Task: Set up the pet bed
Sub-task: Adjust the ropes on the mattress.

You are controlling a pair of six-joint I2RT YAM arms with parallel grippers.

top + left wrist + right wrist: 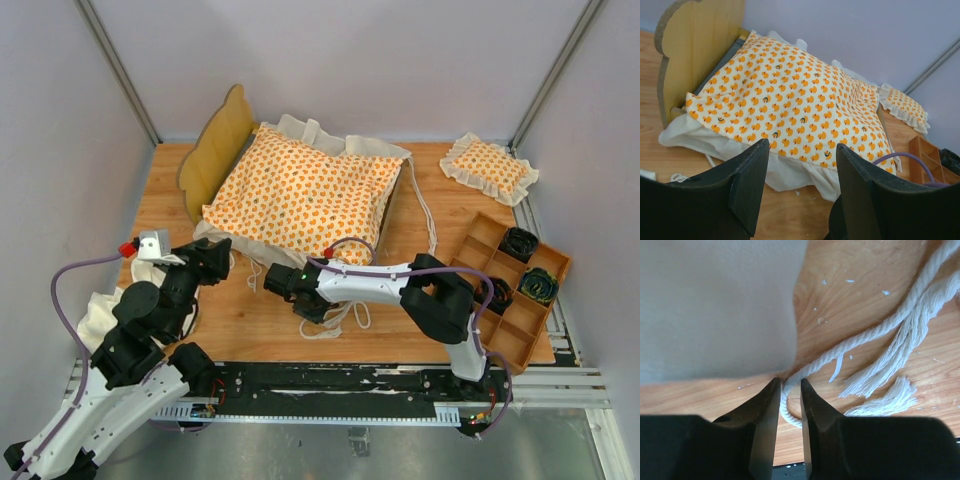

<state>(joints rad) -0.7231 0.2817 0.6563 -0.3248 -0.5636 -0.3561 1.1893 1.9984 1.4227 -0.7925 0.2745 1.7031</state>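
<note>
**Cushion on the frame, strings not yet tied**

The bulk of the job looked done. The cushion lay on the bed frame at the far middle of the table, its top end against the headboard. It did not sit square, though. Its near edge hung over the frame's side, and the cream ruffle spilled down onto the wood. The strings trailed loose across the table in front of the bed, untied. What was left, by my reckoning, was to seat the cushion straight and fasten those strings.

The cushion was plump and soft, cream with a small orange print (ducks, by the left wrist view), and creased slightly along its middle. The headboard was pale wood with a scalloped top and stood upright.

The left tool hovered near the cushion's near left corner, released, with nothing between its jaws. The right tool was low over the table, its jaws nearly together with one string running between the tips. I could not tell whether they pinched it.
</note>
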